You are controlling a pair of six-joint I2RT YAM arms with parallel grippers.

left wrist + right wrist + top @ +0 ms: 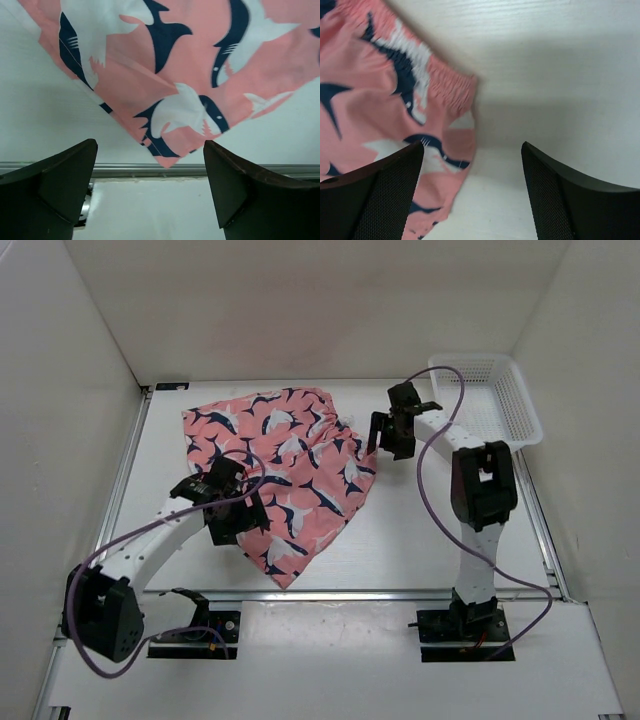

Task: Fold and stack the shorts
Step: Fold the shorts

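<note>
The coral-pink shorts (pixel 280 465) with navy-and-white sharks lie spread on the white table, one corner pointing to the near edge. My left gripper (pixel 232 508) hovers over their lower left part, open and empty; in the left wrist view the near corner of the shorts (pixel 167 107) lies ahead of the open fingers (pixel 60 185). My right gripper (pixel 390 435) is open and empty just off the right edge of the shorts; the right wrist view shows the elastic waistband corner (pixel 442 92) ahead and left of the fingers (pixel 565 185).
A white mesh basket (pixel 488 398) stands at the back right corner. White walls enclose the table on three sides. A metal rail (pixel 200 170) runs along the near edge. Purple cables loop from both arms.
</note>
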